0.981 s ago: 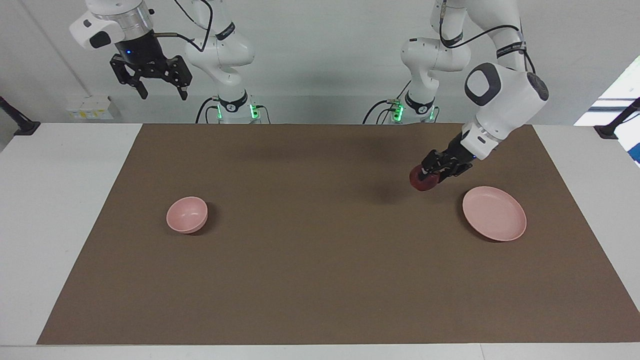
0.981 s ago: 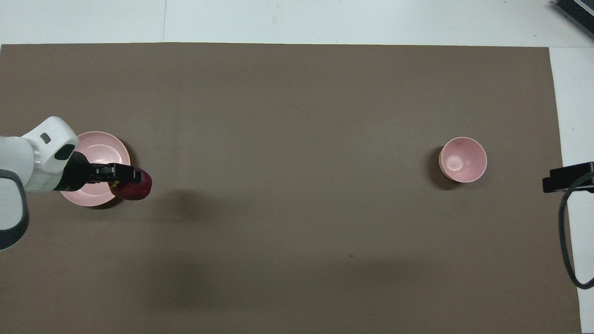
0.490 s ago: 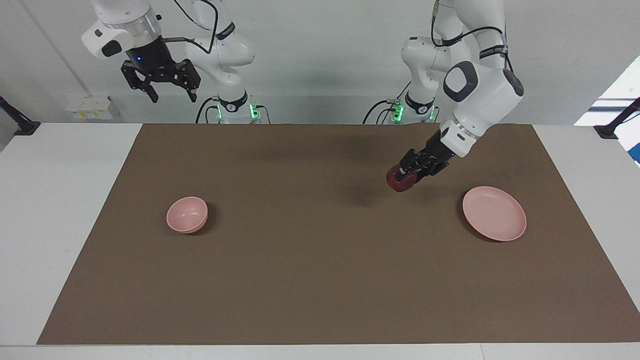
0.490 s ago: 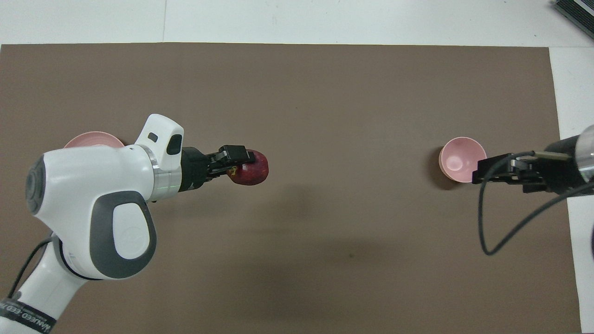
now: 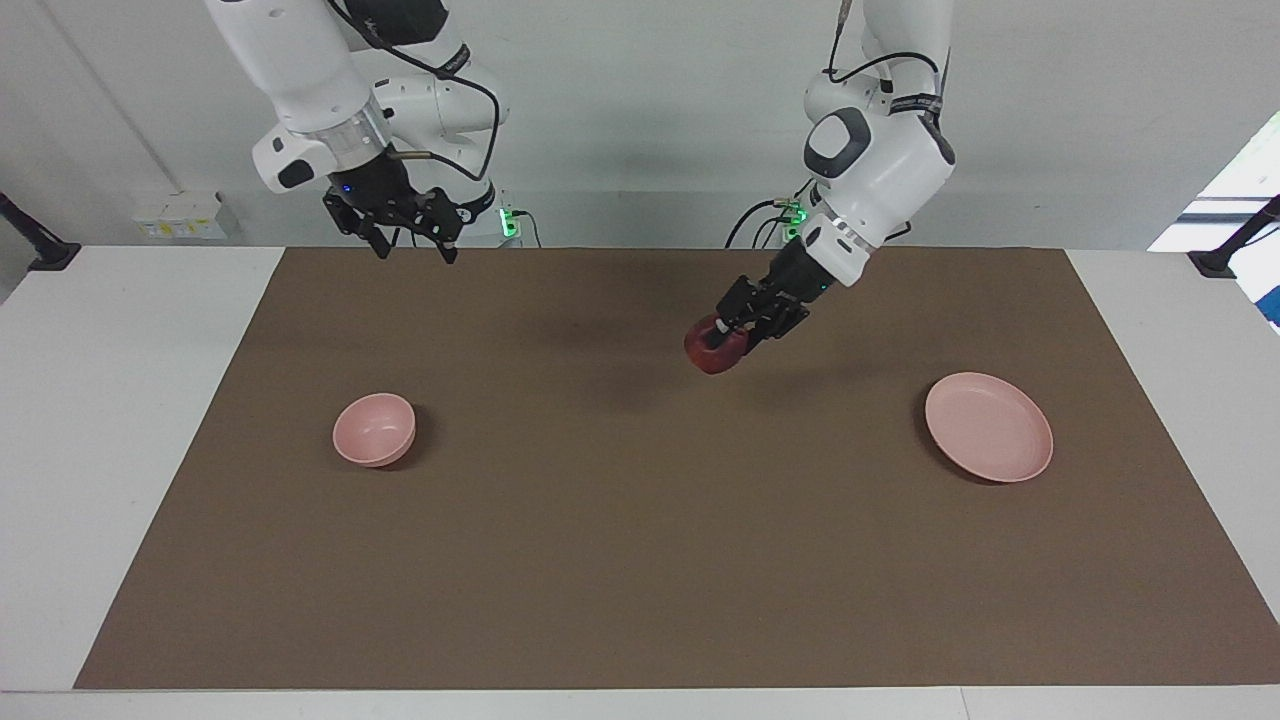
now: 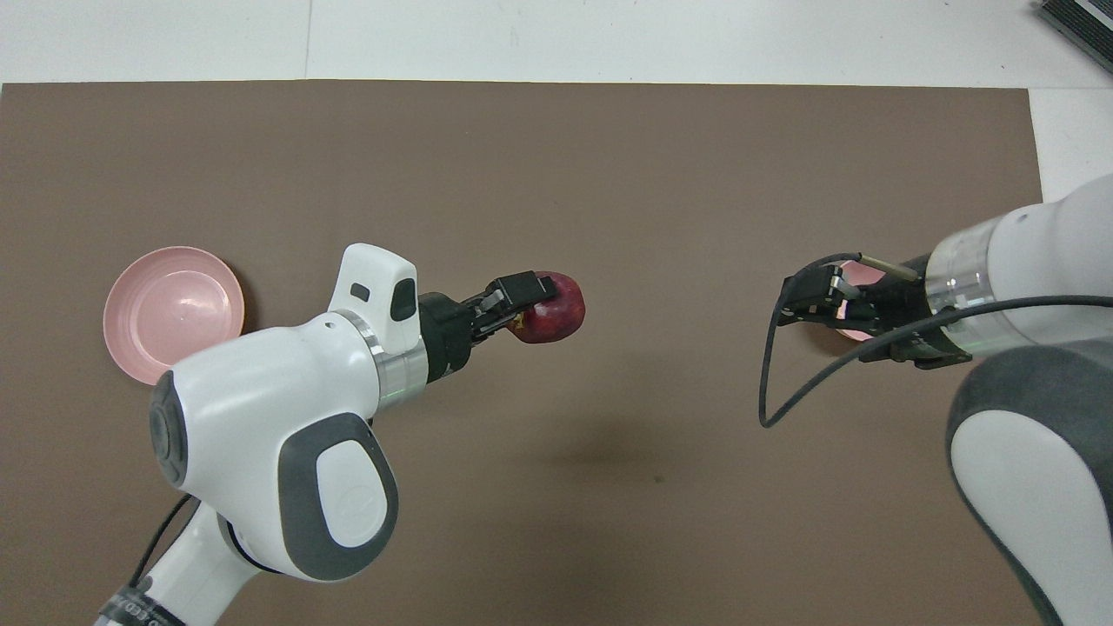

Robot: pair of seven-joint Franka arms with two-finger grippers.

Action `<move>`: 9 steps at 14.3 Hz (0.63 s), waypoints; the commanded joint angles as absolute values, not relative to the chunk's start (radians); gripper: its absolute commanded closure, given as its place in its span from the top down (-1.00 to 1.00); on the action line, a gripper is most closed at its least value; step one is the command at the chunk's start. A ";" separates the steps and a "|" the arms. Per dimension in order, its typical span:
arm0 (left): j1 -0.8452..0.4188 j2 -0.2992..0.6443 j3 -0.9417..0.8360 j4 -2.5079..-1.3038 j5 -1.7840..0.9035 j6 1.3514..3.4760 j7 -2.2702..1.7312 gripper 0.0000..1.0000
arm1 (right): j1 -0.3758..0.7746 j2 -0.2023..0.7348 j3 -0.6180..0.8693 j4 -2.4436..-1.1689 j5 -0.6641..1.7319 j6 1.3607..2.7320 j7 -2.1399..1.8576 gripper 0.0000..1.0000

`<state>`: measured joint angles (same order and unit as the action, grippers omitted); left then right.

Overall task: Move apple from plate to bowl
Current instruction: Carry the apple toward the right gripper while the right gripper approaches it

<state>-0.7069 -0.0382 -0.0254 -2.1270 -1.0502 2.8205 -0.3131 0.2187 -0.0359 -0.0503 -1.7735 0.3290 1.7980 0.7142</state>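
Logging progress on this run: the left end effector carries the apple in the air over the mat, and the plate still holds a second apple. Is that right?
Not quite: the plate is empty, as the facing view shows. The rest holds: the left end effector carries the apple over the mat.

The plate [image 5: 988,427] and bowl [image 5: 374,429] sit well apart on the mat [image 5: 640,560].

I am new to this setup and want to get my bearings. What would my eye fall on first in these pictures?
First, the dark red apple, held in the air by the left gripper over the middle of the brown mat. The empty plate lies at the left arm's end and the bowl at the right arm's end. The right gripper hangs with open fingers above the mat.
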 commanded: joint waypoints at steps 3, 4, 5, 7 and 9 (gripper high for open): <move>-0.723 -0.043 -0.101 -2.129 -1.150 3.005 -0.319 -1.00 | 0.201 0.029 -0.051 -1.724 0.529 1.826 0.831 1.00; -0.723 -0.043 -0.116 -2.129 -1.154 3.023 -0.319 -1.00 | 0.209 0.043 -0.049 -1.703 0.534 1.818 0.859 1.00; -0.723 -0.043 -0.124 -2.129 -1.161 3.042 -0.321 -1.00 | 0.212 0.054 -0.049 -1.691 0.534 1.809 0.874 1.00; -0.723 -0.041 -0.146 -2.129 -1.175 3.112 -0.321 -1.00 | 0.212 0.080 -0.049 -1.671 0.573 1.812 0.879 1.00; -0.724 -0.041 -0.147 -2.129 -1.181 3.126 -0.321 -1.00 | 0.216 0.110 -0.048 -1.613 0.583 1.810 0.899 1.00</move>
<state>-0.7078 -0.0382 -0.1492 -2.1268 -1.1539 3.0864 -0.3184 0.2170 0.0644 -0.0501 -1.6902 0.5597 1.8258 0.8619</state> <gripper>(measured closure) 0.335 0.000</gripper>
